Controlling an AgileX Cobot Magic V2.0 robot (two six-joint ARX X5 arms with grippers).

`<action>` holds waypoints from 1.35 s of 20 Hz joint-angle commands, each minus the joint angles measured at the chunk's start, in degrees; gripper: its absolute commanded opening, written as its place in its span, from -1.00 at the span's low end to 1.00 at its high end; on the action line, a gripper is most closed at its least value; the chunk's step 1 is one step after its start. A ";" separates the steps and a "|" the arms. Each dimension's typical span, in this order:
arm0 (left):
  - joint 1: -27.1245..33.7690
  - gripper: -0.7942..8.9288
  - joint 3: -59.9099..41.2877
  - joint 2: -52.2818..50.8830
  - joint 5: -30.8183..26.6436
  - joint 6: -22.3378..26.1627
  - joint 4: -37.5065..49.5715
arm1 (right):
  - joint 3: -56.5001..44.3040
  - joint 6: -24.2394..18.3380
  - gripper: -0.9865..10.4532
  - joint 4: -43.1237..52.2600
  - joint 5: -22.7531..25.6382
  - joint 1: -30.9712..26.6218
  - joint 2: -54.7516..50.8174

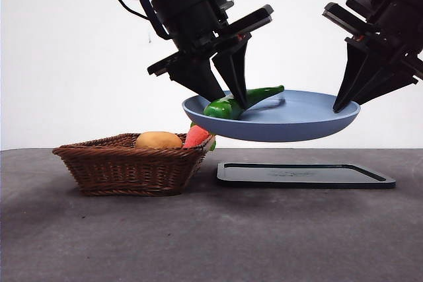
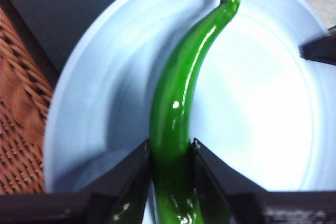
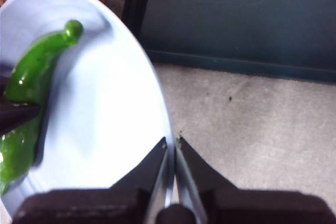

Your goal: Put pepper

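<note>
Left gripper [image 2: 169, 182] clamped on pepper [image 2: 181, 93], pepper lying in blue plate [image 1: 297, 127]. Right gripper [image 3: 171, 148] pinching plate rim, plate held aloft above black tray [image 1: 304, 175], mid-desk. Release remains, by my read.

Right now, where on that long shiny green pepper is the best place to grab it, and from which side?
Probably its thick end, from above, jaws across its narrow width. The glossy dark-green pepper lies along the light-blue round plate, and the left gripper already pinches it there; the curved tip tapers too thin.
</note>
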 commanded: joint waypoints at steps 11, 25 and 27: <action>-0.96 -0.38 1.07 -1.95 4.02 0.92 -0.22 | 1.01 0.72 -0.82 -0.90 -0.35 0.07 0.63; -0.94 -0.38 1.09 -25.35 3.93 4.13 -6.27 | 10.99 0.83 -0.82 0.33 2.84 -9.75 15.32; -0.94 -0.38 1.09 -27.98 3.91 4.11 -7.32 | 15.47 0.85 -0.82 0.31 2.84 -10.32 20.70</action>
